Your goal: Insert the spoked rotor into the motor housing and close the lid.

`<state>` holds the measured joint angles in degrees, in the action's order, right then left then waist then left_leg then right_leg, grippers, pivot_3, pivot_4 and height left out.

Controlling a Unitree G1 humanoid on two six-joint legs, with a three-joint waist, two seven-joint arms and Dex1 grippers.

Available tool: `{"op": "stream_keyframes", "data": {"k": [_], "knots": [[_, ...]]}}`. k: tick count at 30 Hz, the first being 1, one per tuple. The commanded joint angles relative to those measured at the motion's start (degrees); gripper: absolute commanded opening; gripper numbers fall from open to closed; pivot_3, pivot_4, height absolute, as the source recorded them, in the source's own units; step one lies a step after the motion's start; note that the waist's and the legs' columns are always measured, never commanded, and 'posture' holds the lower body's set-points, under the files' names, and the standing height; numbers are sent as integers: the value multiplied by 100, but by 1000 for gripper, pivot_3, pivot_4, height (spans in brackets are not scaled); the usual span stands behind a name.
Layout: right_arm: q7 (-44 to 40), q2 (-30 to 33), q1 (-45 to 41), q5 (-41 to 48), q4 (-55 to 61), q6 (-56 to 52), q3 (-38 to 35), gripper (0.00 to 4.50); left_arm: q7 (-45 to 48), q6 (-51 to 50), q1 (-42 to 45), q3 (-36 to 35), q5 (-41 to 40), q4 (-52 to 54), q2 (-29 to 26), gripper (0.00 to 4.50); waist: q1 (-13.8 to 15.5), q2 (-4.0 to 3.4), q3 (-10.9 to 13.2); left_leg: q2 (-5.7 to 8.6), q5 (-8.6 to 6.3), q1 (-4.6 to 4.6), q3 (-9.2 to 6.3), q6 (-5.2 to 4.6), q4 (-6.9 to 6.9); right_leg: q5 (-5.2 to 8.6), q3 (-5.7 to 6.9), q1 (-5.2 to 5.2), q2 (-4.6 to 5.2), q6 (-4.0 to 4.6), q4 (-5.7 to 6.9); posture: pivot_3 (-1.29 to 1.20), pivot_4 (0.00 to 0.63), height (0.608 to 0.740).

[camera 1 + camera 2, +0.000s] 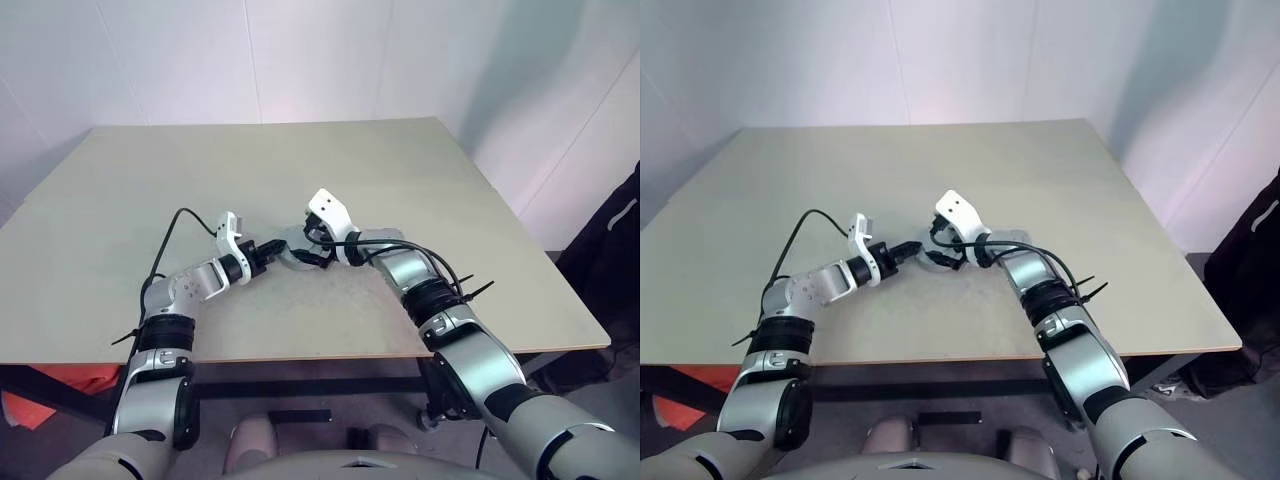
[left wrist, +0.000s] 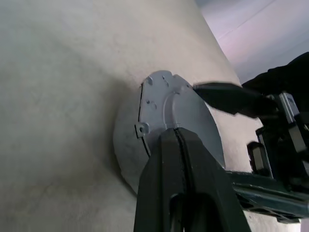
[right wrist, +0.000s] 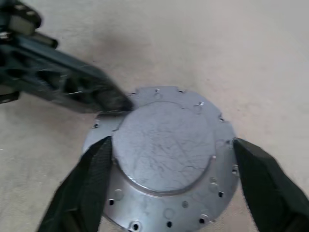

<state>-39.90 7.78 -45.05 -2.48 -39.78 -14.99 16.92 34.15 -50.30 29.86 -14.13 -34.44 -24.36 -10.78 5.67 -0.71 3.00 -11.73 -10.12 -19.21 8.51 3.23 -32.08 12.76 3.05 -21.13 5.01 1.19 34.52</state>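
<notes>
Right wrist view gives us the clearest look: the lid (image 3: 166, 154), a silvery disc with a raised round centre and small holes along its flange, sits on the motor housing, and our right gripper (image 3: 169, 183) straddles it with its two black fingers (image 3: 84, 186) spread wide on either side of the raised centre, not pressing it. Our left gripper (image 2: 181, 159) has its fingers pressed together, empty, with the tips resting at the edge of the lid's raised part, across from the right one. From the head cameras we see both grippers meeting over that disc near the middle of the table. We can see the side of the motor housing but not the spoked rotor, so we judge the rotor sits under the lid, though we cannot confirm it.

To do this well, we should keep the closed left tips as a steadying push, bring the right fingers in evenly on the raised centre, and check the flange sits flat all round. Pressing on one side could tip the lid or slide it off.
</notes>
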Motion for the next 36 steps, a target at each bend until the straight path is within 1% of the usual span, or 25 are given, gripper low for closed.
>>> {"op": "stream_keyframes", "data": {"k": [1,6,12,19,23,26,29,32,36], "knots": [[22,142,256,-299,-125,-256,189,4472,119,-433,-62,256,-154,206,143,0,1,0,0,1,-2,-2,1,-3,0,3,0,1,2,-4,-2,0,0,740],[-122,265,389,-177,459,-478,125,4472,69,-490,-55,270,-99,230,185,0,19,-1,1,3,-4,-31,0,-7,2,6,1,-4,5,-10,-17,0,0,740],[-454,505,720,35,1637,-937,90,4472,50,-500,-28,278,-41,206,186,0,72,-1,1,0,-4,-86,7,-8,7,9,-2,3,5,-17,-50,0,0,740],[-752,791,1039,195,2594,-1309,75,4472,58,-492,14,314,5,153,221,0,158,-1,1,-1,-3,-91,14,-9,27,16,-4,17,5,-27,-75,0,0,740],[-649,830,1076,361,2859,-1554,-149,4472,63,-484,-6,337,23,180,250,0,165,-1,1,-1,-3,-92,15,-10,33,12,-4,16,5,-20,-77,0,0,740],[-278,756,971,428,2839,-1731,-456,4472,73,-459,-14,344,43,169,256,0,179,-1,2,-1,-3,-96,16,-10,39,10,-4,16,5,-14,-77,0,0,740],[-35,654,851,768,2963,-2189,-949,4472,89,-424,-4,348,55,142,259,0,184,-1,4,2,-3,-100,17,-11,39,10,-3,15,9,-15,-77,0,0,740],[287,518,738,1144,2985,-2874,-1491,4472,100,-411,2,359,63,135,266,0,183,-1,4,2,-3,-99,18,-11,39,13,-3,14,10,-19,-77,0,0,740],[646,453,667,1649,2927,-4075,-2176,4472,124,-393,6,381,79,110,273,0,193,-1,4,2,-2,-97,18,-10,44,13,-3,16,10,-19,-77,0,0,740]]}}
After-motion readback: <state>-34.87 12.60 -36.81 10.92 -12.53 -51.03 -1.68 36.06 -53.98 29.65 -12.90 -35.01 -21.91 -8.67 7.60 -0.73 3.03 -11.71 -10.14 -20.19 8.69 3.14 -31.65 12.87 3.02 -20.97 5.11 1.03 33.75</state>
